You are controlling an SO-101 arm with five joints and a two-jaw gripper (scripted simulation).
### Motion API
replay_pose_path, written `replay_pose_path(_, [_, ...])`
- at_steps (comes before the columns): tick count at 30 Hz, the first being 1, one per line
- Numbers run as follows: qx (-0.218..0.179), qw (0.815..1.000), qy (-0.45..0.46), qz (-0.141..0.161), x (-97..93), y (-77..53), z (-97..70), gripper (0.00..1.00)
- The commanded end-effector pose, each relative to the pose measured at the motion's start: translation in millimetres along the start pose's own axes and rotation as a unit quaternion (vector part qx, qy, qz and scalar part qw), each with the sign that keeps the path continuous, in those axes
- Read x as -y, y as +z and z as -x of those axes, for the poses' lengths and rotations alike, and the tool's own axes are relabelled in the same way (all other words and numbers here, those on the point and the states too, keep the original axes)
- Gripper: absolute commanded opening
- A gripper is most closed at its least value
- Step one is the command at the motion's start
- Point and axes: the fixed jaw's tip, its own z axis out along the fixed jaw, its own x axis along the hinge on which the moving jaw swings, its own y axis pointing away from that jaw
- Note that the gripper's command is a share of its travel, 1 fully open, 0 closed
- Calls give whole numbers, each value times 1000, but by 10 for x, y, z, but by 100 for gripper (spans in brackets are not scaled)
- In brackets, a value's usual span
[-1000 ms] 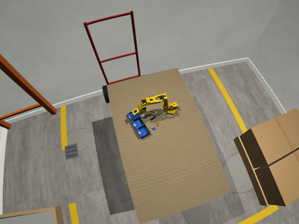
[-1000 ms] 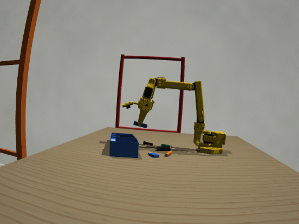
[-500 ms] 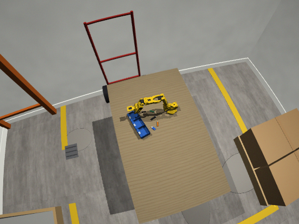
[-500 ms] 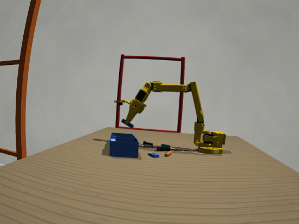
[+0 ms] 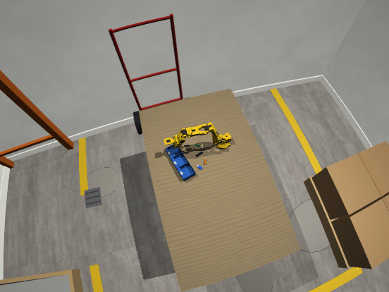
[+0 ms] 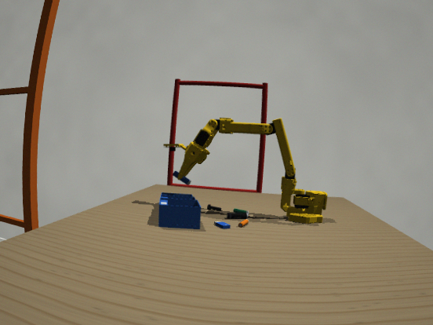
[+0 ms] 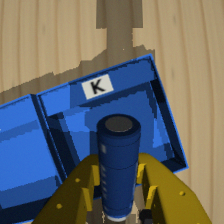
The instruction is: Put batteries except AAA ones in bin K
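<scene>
My gripper (image 7: 118,177) is shut on a dark blue cylindrical battery (image 7: 118,159) and holds it in the air over the end compartment marked K (image 7: 96,86) of the long blue bin (image 7: 95,135). In the exterior view the gripper (image 6: 183,175) hangs well above the bin (image 6: 179,210) with the battery (image 6: 183,178) at its tip. In the overhead view the gripper (image 5: 171,142) is over the bin's far end (image 5: 180,163). On the table lie a small orange battery (image 6: 243,223), a small blue piece (image 6: 222,224), a black cylinder (image 6: 237,215) and a green-ended one (image 6: 240,211).
A small black thing (image 6: 214,206) lies just right of the bin. The arm's base (image 6: 306,207) stands to the right of the loose items. A red frame (image 6: 218,135) stands behind the table's far edge.
</scene>
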Motion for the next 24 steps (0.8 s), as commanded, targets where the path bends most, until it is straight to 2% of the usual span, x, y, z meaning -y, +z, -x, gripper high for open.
replay_pose_path(1, [41, 999, 8, -1, 20, -102, 167, 0])
replay_pose_path(4, [41, 999, 8, -1, 20, -102, 167, 3])
replay_pose_path(12, [41, 999, 8, -1, 20, -102, 167, 24])
replay_pose_path(20, [41, 999, 8, -1, 20, -113, 169, 25])
replay_pose_path(24, [41, 999, 8, -1, 20, -204, 182, 25])
